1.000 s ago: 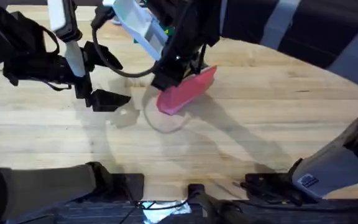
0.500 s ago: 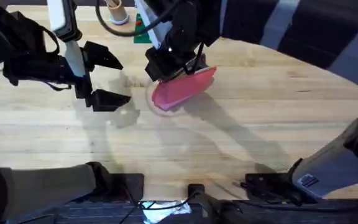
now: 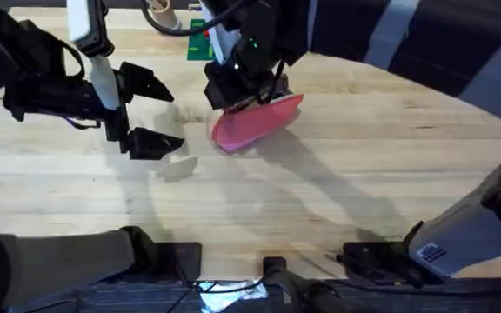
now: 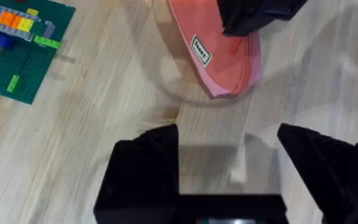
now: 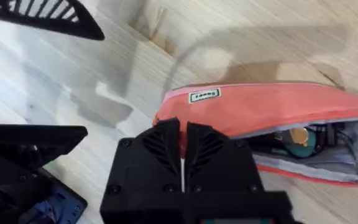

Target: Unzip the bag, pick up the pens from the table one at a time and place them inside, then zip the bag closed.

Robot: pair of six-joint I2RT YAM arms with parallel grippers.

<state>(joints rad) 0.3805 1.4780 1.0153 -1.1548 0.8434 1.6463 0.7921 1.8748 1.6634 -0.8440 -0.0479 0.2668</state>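
Note:
The pink bag (image 3: pixel 255 122) is held up above the table (image 3: pixel 337 200), left of centre towards the back. My right gripper (image 3: pixel 237 94) reaches across and is shut on the bag's top edge, at the zip line (image 5: pixel 182 134). Away from that grip the zip gapes and grey lining shows. Inside the gap lie a tan-yellow end and dark shapes (image 5: pixel 300 137) that look like the pens. My left gripper (image 3: pixel 150 113) hovers open to the left of the bag, nothing between its fingers (image 4: pixel 145 171). In the left wrist view the bag (image 4: pixel 219 56) lies just ahead of those fingers.
A green brick baseplate (image 3: pixel 198 48) with coloured bricks (image 4: pixel 11 22) sits behind the bag near the far edge. A small cup (image 3: pixel 159 13) stands beside it. Bare planks stretch to the right and front of the bag.
My right gripper has turned the bag a little, still holding it above the table. The left gripper has stayed in place and open.

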